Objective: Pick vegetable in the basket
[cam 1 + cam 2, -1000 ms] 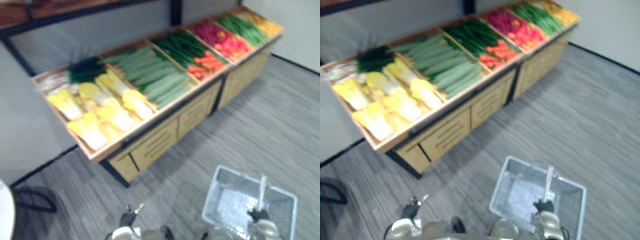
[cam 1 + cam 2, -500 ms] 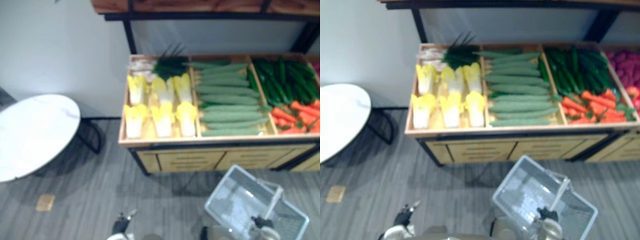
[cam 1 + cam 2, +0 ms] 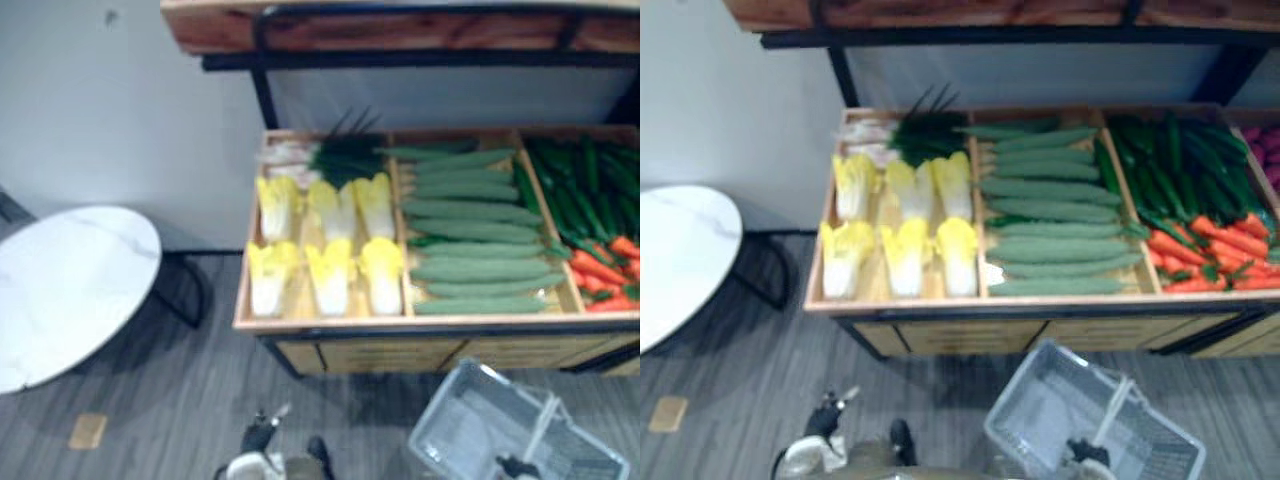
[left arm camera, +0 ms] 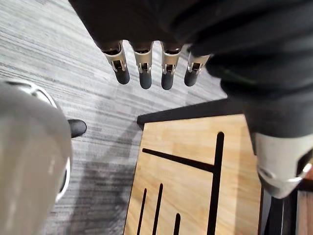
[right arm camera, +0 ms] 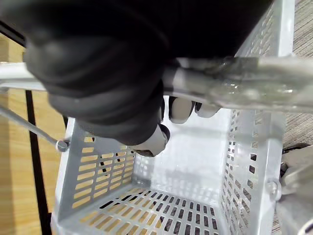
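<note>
Right hand (image 5: 105, 83) clenched round the handle (image 5: 234, 81) of the basket (image 3: 1040, 420), just before the stand (image 3: 1040, 330). Left hand (image 4: 144, 66) released, fingers straight. Cabbages (image 3: 905, 250), cucumbers (image 3: 1055, 235) and carrots (image 3: 1210, 255) lie in the stand's bins.

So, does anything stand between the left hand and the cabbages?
No loose thing. The left hand hangs open over the floor before the stand; only the bin's front rim lies between it and the cabbages.
</note>
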{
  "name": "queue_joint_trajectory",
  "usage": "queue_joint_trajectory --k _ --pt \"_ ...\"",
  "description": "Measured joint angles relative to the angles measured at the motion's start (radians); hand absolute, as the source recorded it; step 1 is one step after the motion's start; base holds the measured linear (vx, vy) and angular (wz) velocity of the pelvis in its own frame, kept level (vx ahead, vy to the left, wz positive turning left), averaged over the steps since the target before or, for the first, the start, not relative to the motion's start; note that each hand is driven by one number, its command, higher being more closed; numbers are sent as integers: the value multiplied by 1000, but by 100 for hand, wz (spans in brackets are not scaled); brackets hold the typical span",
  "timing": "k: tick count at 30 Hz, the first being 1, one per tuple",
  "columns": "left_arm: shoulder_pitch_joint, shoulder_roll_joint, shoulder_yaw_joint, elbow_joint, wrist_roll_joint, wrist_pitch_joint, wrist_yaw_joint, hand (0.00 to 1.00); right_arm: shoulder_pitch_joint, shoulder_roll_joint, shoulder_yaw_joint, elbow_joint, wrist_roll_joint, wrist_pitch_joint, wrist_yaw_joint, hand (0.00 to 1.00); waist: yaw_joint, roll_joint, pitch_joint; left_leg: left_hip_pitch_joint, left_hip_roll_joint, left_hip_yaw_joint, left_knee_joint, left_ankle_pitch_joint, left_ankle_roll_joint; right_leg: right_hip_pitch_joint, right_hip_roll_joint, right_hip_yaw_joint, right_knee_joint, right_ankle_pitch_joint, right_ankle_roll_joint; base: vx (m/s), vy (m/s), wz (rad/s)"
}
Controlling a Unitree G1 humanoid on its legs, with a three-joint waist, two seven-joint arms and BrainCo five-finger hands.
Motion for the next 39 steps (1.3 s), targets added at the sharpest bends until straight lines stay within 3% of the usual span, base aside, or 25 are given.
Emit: queue_joint_trajectory --k 3,4,7,8,9,12,14,21,26,28,31,39 --pt "-8 37 -38 0 2 2 1 0 4 5 -1 -30 0 -4 0 100 -18 -3 4 76 -5 -4 -71 -3 -8 -101 -22 17 271 23 35 87 64 4" --pt "-13 50 -46 0 2 3 2 0 5 9 1 -33 0 -5 0 100 -24 1 3 80 6 -10 -72 -5 -9 -122 -26 18 286 -13 15 87 -15 10" --pt "-30 83 -45 0 0 3 11 0 8 8 6 -33 0 -7 -1 100 -27 -2 2 75 28 -27 -71 -3 -28 -140 -16 4 140 -29 -1 98 -126 17" --pt "-35 101 -42 0 -1 2 19 0 15 8 7 -32 0 -11 -2 100 -28 -12 -4 73 30 -29 -73 5 -44 -136 2 28 7 3 6 115 -182 14" --pt "-43 123 -26 2 -2 4 29 0 25 9 11 -28 0 -15 -2 100 -31 -47 -4 77 11 -32 -81 12 -56 -127 -2 55 -77 76 32 149 -229 12" --pt "-53 83 23 -23 -12 2 39 0 41 -26 11 -23 0 -13 -2 100 -45 5 -12 87 50 -43 -102 32 -74 -103 41 34 -132 92 16 110 -147 0" --pt "-76 72 67 -59 -44 -3 57 0 52 -34 14 -23 0 -13 -2 100 -44 23 -18 87 71 -51 -102 32 -83 -88 63 24 -157 97 8 76 -123 3" --pt "-140 142 268 -266 -270 -86 203 0 71 -35 36 -23 -1 -12 -29 100 -41 23 -24 88 78 -76 -102 33 -92 -44 78 -9 -202 105 1 40 -32 13" --pt "-160 234 318 -468 -283 -149 274 0 79 -40 64 -24 -2 -12 -39 100 -35 24 -29 87 67 -76 -102 33 -91 -27 71 -8 -242 131 3 0 0 0" --pt "-161 248 319 -517 -283 -174 277 0 82 -41 76 -27 -2 -13 -39 100 -35 28 -38 87 64 -76 -102 33 -91 -21 70 -6 -258 143 2 -16 9 -1" --pt "-176 250 300 -561 -283 -176 278 0 88 -41 82 -28 -7 -14 -38 100 -36 38 -52 90 62 -76 -104 34 -90 -12 70 -6 -271 150 3 -50 5 1" --pt "-209 219 59 -632 -169 -147 243 0 97 -53 82 -31 -9 -13 -23 100 -43 55 -66 89 63 -82 -108 36 -86 -12 70 -12 -275 146 -3 -33 -4 1"
